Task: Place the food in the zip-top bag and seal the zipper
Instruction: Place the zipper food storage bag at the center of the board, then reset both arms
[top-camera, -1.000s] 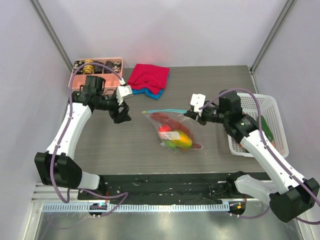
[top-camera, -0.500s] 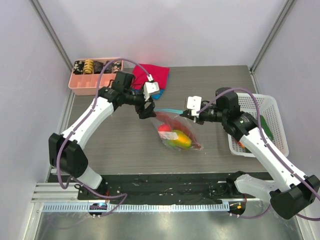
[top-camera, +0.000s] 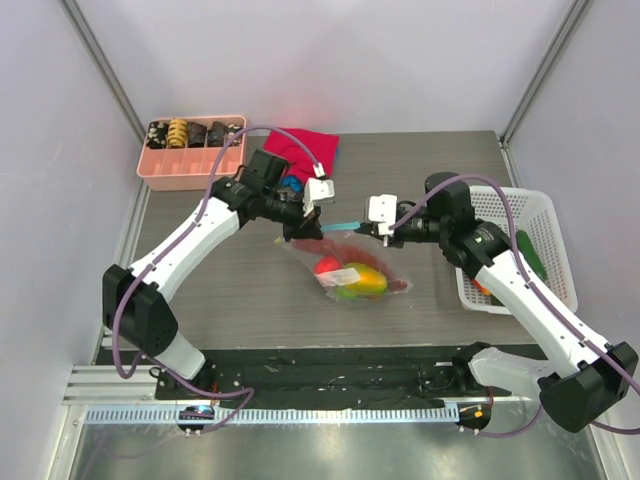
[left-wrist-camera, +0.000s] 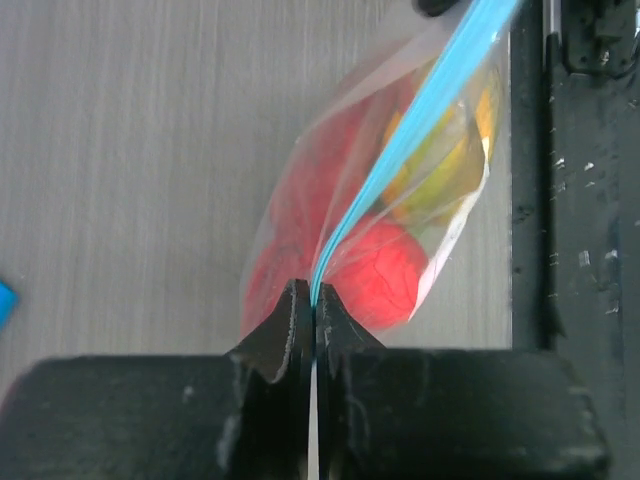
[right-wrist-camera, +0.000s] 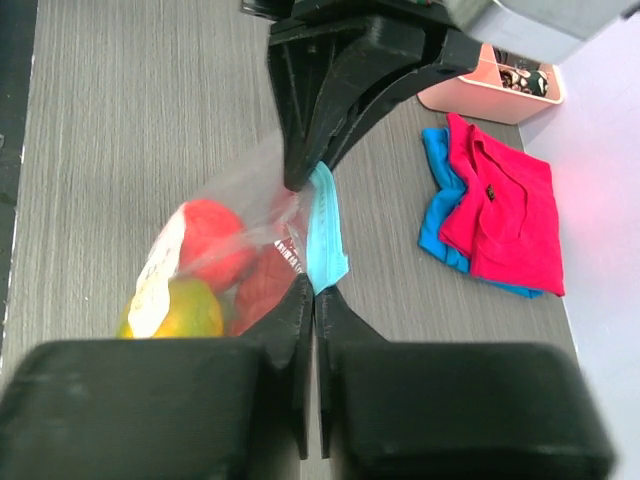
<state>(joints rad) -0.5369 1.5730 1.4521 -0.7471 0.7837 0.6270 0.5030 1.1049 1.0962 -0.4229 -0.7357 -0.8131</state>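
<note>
Food (top-camera: 350, 279) indistinct inside crumpled zip-top bag (top-camera: 300, 247)

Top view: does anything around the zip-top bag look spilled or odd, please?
Nothing spilled. The left gripper and right gripper pinch the teal zipper strip of the clear plastic bag, glossy toy food inside. Oddly, a green item lies in the white mesh basket.

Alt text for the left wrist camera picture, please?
The left end effector, its black jaws shut, pinches the teal-blue zipper strip of a clear plastic bag holding red and yellow toy foods, above a grey wood-grain table.
</note>
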